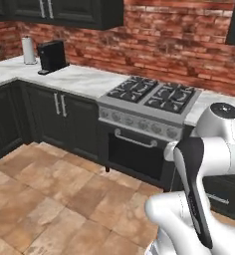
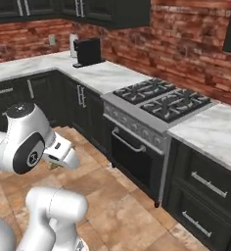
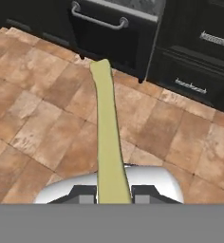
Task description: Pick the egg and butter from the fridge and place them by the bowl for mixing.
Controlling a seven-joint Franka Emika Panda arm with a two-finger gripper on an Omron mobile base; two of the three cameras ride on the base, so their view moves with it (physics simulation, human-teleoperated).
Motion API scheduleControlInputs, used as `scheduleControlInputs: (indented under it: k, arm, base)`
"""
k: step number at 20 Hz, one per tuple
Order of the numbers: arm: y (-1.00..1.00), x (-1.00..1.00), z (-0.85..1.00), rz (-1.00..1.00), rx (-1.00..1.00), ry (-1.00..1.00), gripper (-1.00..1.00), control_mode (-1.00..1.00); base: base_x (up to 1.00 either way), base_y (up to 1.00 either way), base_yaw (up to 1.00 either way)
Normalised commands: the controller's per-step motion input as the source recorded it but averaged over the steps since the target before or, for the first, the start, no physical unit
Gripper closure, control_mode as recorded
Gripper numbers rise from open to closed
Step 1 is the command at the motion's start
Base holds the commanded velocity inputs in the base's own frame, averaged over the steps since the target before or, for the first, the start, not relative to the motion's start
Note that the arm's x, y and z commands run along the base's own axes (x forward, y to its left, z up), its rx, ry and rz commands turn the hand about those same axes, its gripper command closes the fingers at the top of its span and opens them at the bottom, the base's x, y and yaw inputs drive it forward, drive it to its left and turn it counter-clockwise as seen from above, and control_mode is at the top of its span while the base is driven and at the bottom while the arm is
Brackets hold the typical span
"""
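Observation:
My gripper [image 3: 113, 192] is shut on the butter [image 3: 107, 128], a long pale yellow stick that runs forward from between the two dark fingertips, out over the tiled floor. In the right base view the white hand [image 2: 61, 153] hangs low in front of the arm, and a small tan end of the butter [image 2: 53, 165] peeks out below it. The egg, the fridge and the bowl are out of view.
A steel stove [image 1: 149, 97] with a black oven door [image 3: 111, 35] stands ahead. Dark drawers [image 2: 205, 188] lie to its right. A marble counter [image 1: 77, 77] carries a black coffee machine [image 1: 51, 56] and a paper towel roll [image 1: 28, 50]. Brown floor tiles [image 1: 45, 199] spread below.

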Motion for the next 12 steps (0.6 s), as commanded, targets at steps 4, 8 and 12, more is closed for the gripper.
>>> scheduleControlInputs:
  k: [4,8,12]
  arm:
    - [0.0,0.0,0.0,0.0,0.0,0.0,1.0,1.0]
    - [0.0,0.0,0.0,0.0,0.0,0.0,1.0,1.0]
    - [0.0,0.0,0.0,0.0,0.0,0.0,1.0,1.0]
  base:
    - [0.0,0.36,0.83]
    - [0.12,0.44,0.77]
    - [0.42,0.42,0.65]
